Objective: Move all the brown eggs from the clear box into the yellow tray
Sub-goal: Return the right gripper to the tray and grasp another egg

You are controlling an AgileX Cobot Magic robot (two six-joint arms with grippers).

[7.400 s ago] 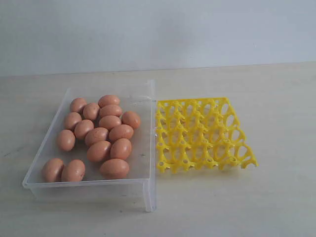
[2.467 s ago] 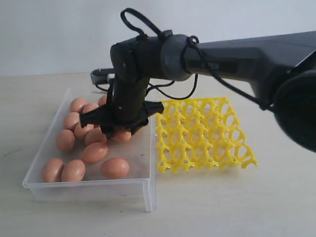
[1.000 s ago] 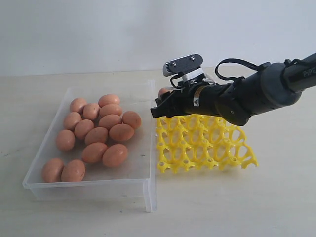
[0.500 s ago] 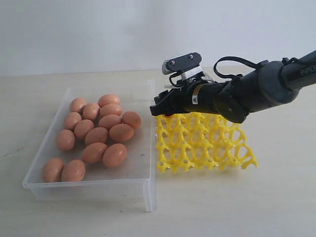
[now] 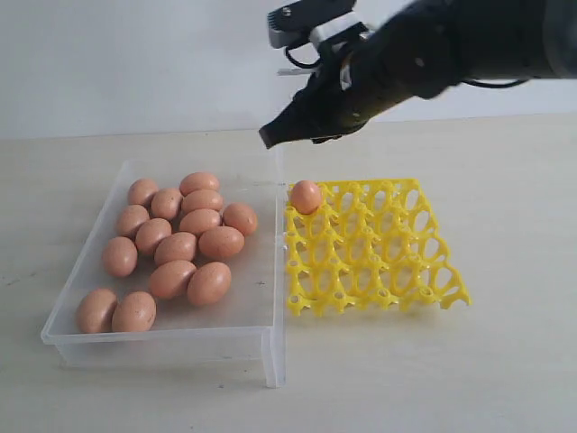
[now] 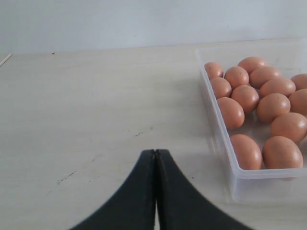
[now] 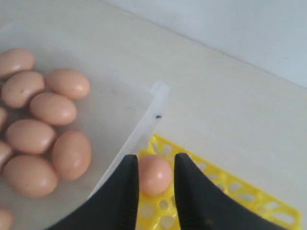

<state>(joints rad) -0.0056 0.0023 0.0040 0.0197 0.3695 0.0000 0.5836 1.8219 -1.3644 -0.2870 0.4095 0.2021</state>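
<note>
One brown egg (image 5: 306, 196) stands in the far corner cup of the yellow tray (image 5: 406, 271), the corner nearest the clear box (image 5: 162, 338). Several brown eggs (image 5: 185, 248) lie loose in that box. My right gripper (image 5: 270, 135) hangs open well above the tray's far corner. In the right wrist view its open gripper (image 7: 157, 158) frames the placed egg (image 7: 154, 173) far below, without touching it. My left gripper (image 6: 155, 152) is shut and empty, over bare table beside the clear box (image 6: 218, 129); it is out of the exterior view.
The clear box and yellow tray sit side by side on a pale table (image 5: 505, 361), with a plain wall behind. All other tray cups (image 5: 379, 234) stand empty. The box's near corner post (image 5: 273, 365) juts toward the table's front.
The right gripper has let go of the egg and risen from the tray's far corner; the egg now sits in that cup. The eggs in the box have not moved.
</note>
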